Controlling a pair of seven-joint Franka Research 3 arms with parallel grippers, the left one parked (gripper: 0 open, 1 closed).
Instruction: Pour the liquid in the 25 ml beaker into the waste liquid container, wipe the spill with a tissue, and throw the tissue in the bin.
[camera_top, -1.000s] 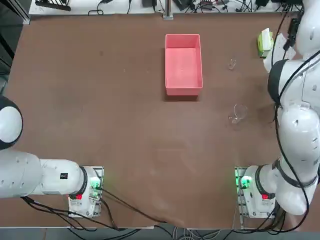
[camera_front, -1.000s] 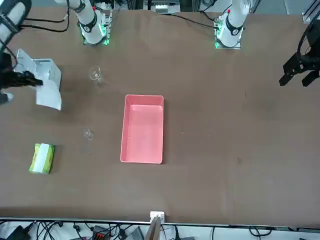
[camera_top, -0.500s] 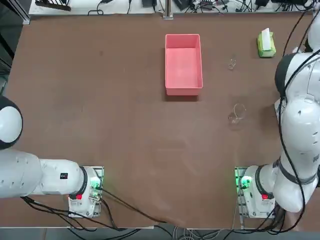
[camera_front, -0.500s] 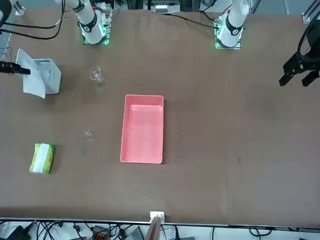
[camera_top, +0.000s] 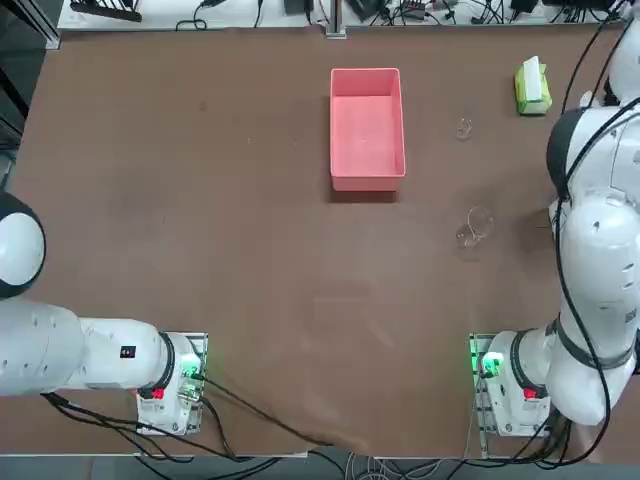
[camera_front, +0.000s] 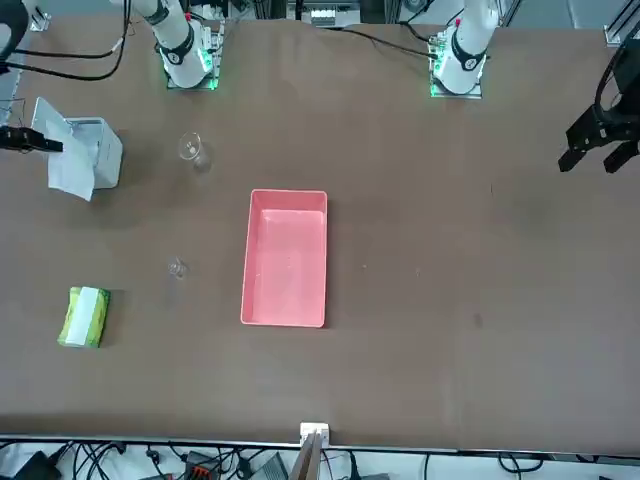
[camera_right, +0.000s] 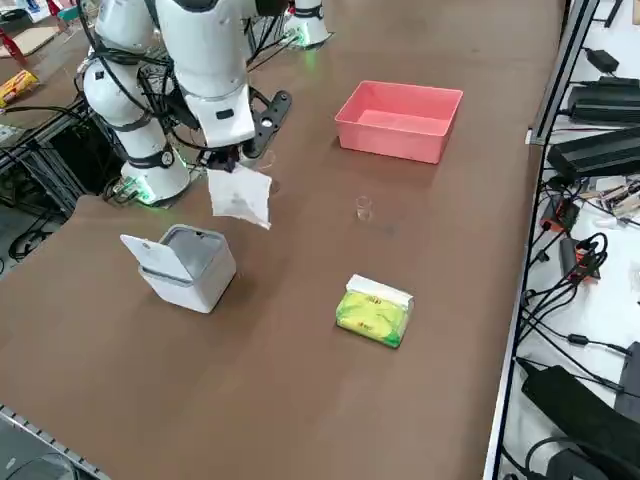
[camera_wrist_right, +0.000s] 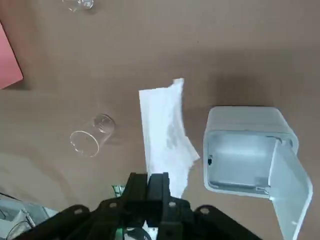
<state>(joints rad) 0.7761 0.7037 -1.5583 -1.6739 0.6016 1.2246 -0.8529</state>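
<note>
My right gripper (camera_wrist_right: 150, 181) is shut on the top of a white tissue (camera_wrist_right: 165, 131), which hangs limp in the air. The tissue (camera_right: 240, 196) hangs beside the pale grey bin (camera_right: 186, 266), not over its mouth; the bin's lid (camera_wrist_right: 290, 181) stands open. From the front, the gripper (camera_front: 52, 145) and tissue (camera_front: 70, 171) overlap the bin (camera_front: 100, 148). The tiny 25 ml beaker (camera_front: 177, 267) stands on the table between the pink waste tray (camera_front: 287, 312) and the tissue pack. From above, the beaker (camera_top: 464, 128) stands right of the tray (camera_top: 367, 178).
A larger clear beaker (camera_front: 190, 148) sits near my gripper, also seen from above (camera_top: 474, 227) and by the wrist camera (camera_wrist_right: 92, 136). The yellow-green tissue pack (camera_right: 375, 311) lies near the table's far right corner (camera_top: 532, 86). Cables and equipment line the table's far edge.
My right arm swung the hanging tissue away from the tissue pack side towards the bin. Over the last half second it has barely shifted.
</note>
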